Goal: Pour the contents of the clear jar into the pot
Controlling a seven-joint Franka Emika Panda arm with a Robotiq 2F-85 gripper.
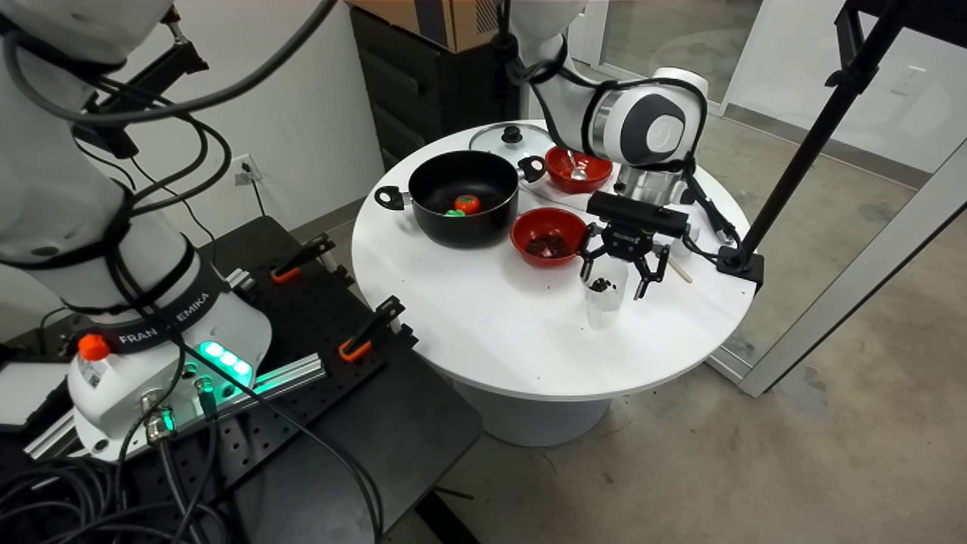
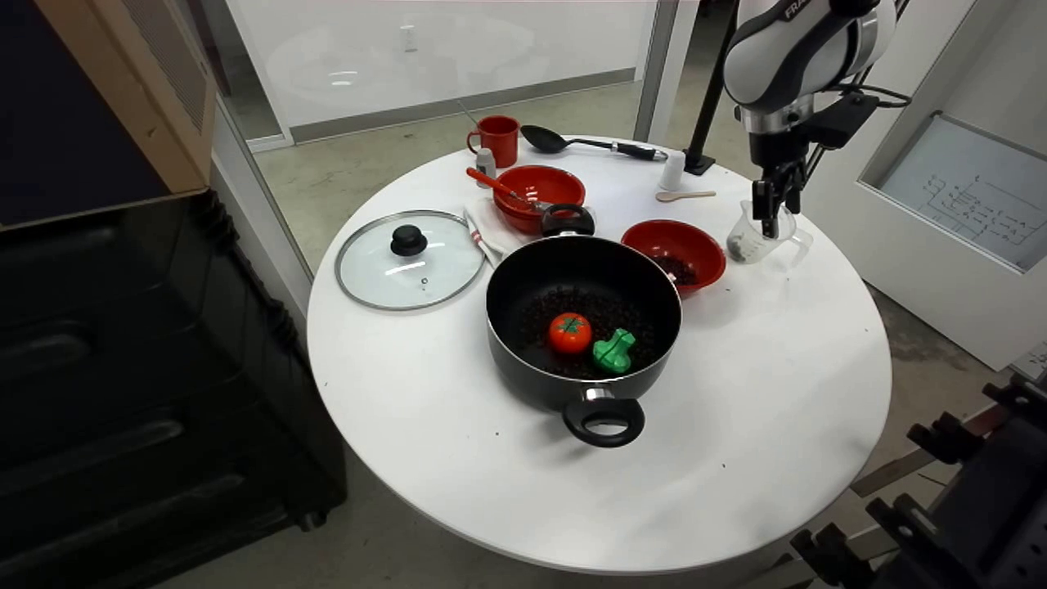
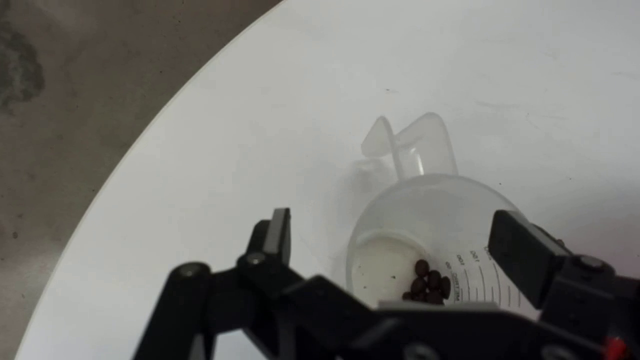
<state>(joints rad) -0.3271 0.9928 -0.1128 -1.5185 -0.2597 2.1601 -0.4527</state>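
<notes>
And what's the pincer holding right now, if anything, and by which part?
Nothing: the pincer is open at the clear jar, and the wrist view shows a gap between the jar and one finger.

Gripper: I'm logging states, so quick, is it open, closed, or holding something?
Gripper: open, not closed on the clear jar; holding nothing.
</notes>
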